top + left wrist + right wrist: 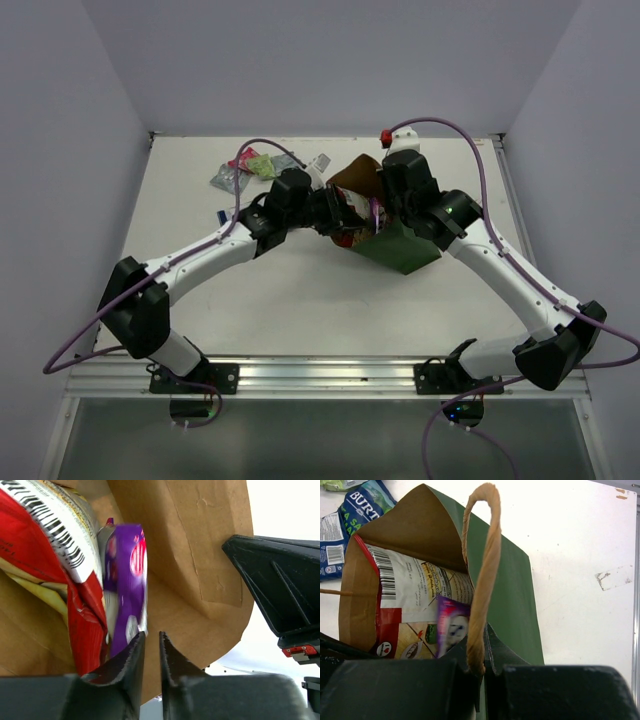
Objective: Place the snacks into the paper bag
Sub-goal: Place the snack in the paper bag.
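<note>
**A:** Near side first. What is the left claw doing?
**B:** The left gripper is at the bag mouth. Its jaws are parted by a narrow slit and grip nothing. The purple packet lies just past the tips.

**A:** And the right claw?
**B:** The right gripper is clenched on the tan loop handle, which arches up out of the jaws.

**A:** Where is the bag?
**B:** The dark green paper bag is mid-table, right of centre, between both claws, with its mouth turned left. It may be tipped or lying flat; the overhead view is unclear.

**A:** What is inside?
**B:** A white-red-yellow chip bag rests on the kraft lining, barcode showing. The purple packet touches its right side.

**A:** And farther out?
**B:** A blue-and-white packet lies on the table beyond the mouth. A cluster of small packets is at far left, outside the bag.
</note>
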{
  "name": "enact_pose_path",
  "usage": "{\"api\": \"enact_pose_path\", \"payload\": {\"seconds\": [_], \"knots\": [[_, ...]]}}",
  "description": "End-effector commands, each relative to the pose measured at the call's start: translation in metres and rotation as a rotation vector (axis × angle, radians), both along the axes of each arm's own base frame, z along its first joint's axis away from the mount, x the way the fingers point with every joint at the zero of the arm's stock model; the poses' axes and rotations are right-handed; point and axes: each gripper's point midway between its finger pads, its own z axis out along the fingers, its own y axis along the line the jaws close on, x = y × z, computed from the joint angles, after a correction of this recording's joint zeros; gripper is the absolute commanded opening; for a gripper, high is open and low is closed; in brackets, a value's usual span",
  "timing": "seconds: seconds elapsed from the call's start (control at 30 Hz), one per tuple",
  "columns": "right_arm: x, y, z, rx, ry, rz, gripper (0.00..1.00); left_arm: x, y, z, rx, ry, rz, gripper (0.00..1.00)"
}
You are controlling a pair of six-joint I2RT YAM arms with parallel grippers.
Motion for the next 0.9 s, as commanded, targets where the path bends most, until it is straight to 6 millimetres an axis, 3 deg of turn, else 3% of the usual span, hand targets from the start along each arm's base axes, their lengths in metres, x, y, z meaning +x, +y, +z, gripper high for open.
{"api": "enact_pose_path", "payload": {"seconds": [0.0, 0.27, 0.53, 0.67, 0.87], "knots": [[0.005, -0.008, 0.030, 0.038, -0.094, -0.048, 0.00, 0.005, -0.002, 0.020, -0.030, -0.047, 0.032, 0.22], [0.004, -0.012, 0.030, 0.022, -0.099, -0.058, 0.00, 0.008, 0.014, 0.050, -0.016, -0.142, 0.085, 0.43], [0.002, -0.019, 0.035, -0.001, -0.126, -0.064, 0.00, 0.022, 0.063, 0.093, 0.094, -0.308, 0.219, 0.69], [0.002, -0.025, 0.041, -0.027, -0.149, -0.075, 0.00, 0.034, 0.099, 0.094, 0.161, -0.335, 0.306, 0.76], [0.002, -0.038, 0.041, -0.102, -0.167, -0.106, 0.00, 0.051, 0.155, 0.056, 0.288, -0.295, 0.397, 0.81]]}}
